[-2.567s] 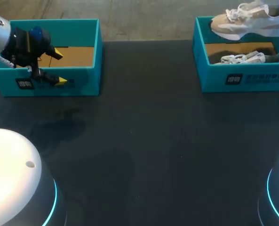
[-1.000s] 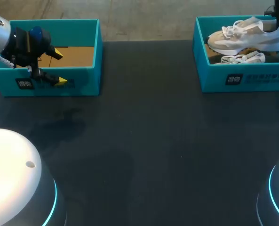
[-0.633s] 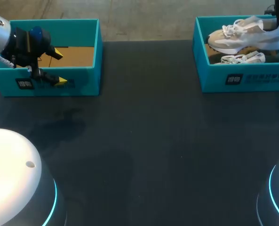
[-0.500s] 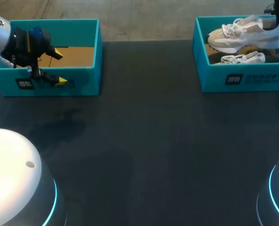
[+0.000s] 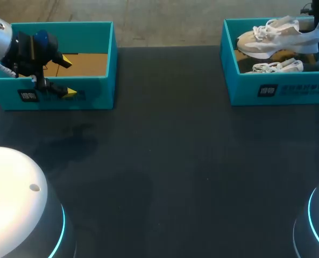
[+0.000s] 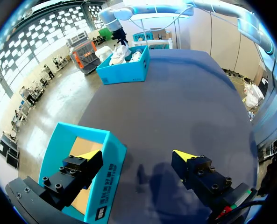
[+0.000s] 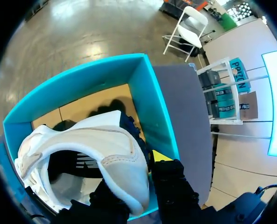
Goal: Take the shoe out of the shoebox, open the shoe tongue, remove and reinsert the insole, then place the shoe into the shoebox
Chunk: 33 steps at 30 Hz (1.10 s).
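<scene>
My right gripper [image 7: 145, 163]: pinched tight on the heel of the white shoe [image 5: 275, 37] | shoe: up over the blue shoebox [image 5: 245, 88], by its far wall | my left gripper [image 6: 136, 156]: wide open, holding nothing, one finger each side of the other box [image 5: 94, 86] near wall

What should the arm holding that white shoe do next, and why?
Probably lower it a little into the shoebox. The right pincer is shut on the heel of the shoe, which seems to hang tilted above the box floor beside a second shoe, not resting yet.
</scene>
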Tool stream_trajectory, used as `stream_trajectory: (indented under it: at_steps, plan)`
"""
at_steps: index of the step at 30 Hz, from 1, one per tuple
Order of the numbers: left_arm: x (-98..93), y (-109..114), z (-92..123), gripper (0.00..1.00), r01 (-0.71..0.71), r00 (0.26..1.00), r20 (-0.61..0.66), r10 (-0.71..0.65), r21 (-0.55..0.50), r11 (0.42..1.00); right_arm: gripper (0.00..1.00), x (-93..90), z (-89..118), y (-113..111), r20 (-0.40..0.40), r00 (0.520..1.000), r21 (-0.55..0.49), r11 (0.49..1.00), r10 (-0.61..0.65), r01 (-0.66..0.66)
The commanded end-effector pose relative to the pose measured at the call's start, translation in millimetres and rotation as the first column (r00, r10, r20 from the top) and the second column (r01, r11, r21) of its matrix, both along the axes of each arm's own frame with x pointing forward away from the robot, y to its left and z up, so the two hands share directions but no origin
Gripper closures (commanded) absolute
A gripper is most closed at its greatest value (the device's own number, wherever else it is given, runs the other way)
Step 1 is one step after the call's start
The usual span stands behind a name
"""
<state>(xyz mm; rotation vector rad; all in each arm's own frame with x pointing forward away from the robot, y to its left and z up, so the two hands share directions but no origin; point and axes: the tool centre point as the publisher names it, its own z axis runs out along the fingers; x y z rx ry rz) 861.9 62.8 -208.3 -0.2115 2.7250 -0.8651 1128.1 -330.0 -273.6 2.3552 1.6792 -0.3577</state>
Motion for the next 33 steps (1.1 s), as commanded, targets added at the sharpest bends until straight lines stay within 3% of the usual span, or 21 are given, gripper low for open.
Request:
stream_trajectory:
  at_steps: [1,33]
  plan:
    - [0.0,0,0,0.0,0.001,1.0,-0.001,-0.001,0.002,1.0,1.0,8.3,-7,-1,0.0,1.0,0.007,1.0,-0.004,0.004]
    - [0.0,0,0,0.0,0.001,1.0,-0.001,-0.001,0.002,1.0,1.0,21.1,-46,-13,0.039,0.999,-0.004,1.0,0.029,-0.029]
